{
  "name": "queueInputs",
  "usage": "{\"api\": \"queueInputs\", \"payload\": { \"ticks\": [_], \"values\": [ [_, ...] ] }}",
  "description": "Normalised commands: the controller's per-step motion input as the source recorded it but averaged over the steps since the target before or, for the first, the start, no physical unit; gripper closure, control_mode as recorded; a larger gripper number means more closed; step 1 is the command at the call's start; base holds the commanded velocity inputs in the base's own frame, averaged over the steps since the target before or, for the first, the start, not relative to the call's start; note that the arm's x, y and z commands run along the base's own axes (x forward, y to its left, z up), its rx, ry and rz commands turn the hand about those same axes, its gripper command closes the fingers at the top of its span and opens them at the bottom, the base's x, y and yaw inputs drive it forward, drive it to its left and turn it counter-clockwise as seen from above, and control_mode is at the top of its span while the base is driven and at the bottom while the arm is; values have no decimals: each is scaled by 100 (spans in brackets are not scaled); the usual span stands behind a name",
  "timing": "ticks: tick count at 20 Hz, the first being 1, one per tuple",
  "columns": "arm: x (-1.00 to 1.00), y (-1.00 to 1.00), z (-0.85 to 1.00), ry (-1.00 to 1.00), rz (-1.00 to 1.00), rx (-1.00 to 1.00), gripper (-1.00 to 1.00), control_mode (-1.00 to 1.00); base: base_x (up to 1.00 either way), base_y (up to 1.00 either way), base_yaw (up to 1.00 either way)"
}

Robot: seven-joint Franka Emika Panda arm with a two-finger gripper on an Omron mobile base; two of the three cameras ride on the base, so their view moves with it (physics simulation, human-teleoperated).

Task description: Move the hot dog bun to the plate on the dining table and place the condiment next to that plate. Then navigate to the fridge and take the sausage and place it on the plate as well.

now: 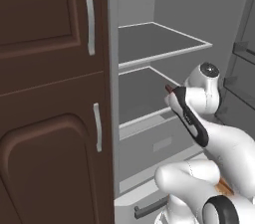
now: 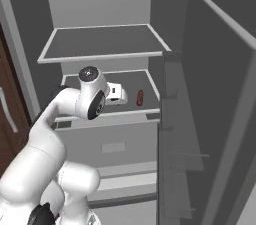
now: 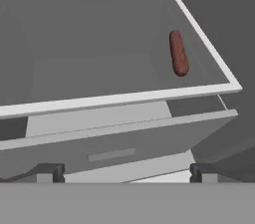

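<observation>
The sausage (image 3: 178, 53) is seen lying on the lower fridge shelf (image 3: 124, 99), near its right front corner. The gripper (image 3: 127, 172), jaws spread wide and empty, is held short of it; the sausage lies ahead and right, its long axis running front to back.

The grey lower fridge shelf (image 3: 99, 44) lies bare around the reddish-brown sausage (image 3: 178, 53). The white-edged upper shelf (image 2: 105, 44) roofs that gap, and the open grey fridge door (image 2: 215, 119) walls the right side.

This was a kitchen: an open fridge (image 2: 100, 4) with grey shelves (image 2: 105, 44) stood at twelve o'clock, dark wooden cabinet doors (image 1: 50, 93) at nine o'clock.
</observation>
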Motion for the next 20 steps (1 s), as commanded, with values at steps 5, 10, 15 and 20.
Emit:
{"api": "queueInputs", "payload": {
  "ticks": [5,10,15,20],
  "values": [
    [65,-17,0,0,-12,0,-100,-100,0,0,0],
    [50,-26,0,3,-7,0,-100,-100,0,0,0],
    [45,-22,-18,1,-2,0,-100,-100,0,0,0],
    [41,-7,-30,0,0,0,-100,-100,0,0,0]
  ]
}}
